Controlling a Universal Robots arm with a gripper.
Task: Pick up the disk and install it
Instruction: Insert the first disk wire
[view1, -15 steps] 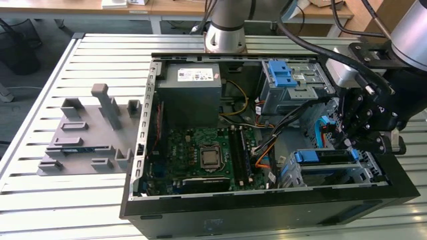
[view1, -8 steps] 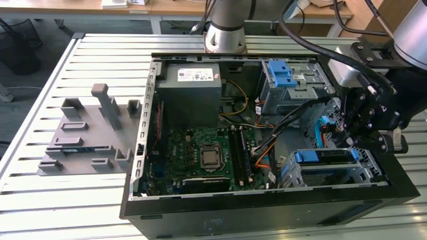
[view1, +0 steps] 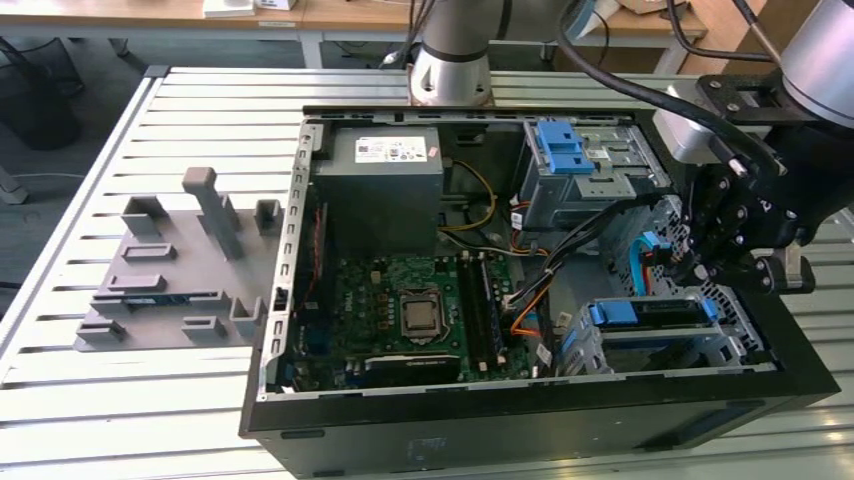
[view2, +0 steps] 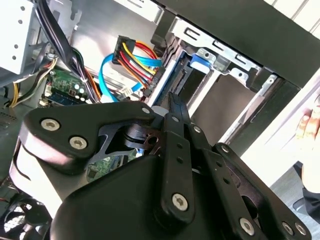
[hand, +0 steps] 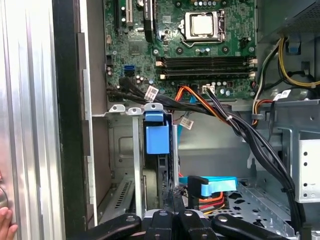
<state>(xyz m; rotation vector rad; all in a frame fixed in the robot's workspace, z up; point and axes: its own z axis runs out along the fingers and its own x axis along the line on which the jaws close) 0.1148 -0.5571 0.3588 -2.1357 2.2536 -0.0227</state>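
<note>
Inside the open black computer case (view1: 534, 420), the disk (view1: 650, 313) sits in the drive cage (view1: 674, 345) at the case's front corner, on the exterior view's right. It stands on edge in a slot, its blue plastic frame and tab facing up out of the cage, its long axis running down into the bay. In the first wrist view the disk (hand: 157, 140) shows as a blue tab atop a dark, thin slab between silver cage walls.

The gripper (view1: 731, 265) hangs just beside the cage, over orange and blue data cables (view1: 650, 255). In the second wrist view the gripper (view2: 172, 112) has its black fingers drawn together to a point, with nothing seen between them. A person's fingertips (hand: 6, 222) rest by the case's outer wall.
</note>
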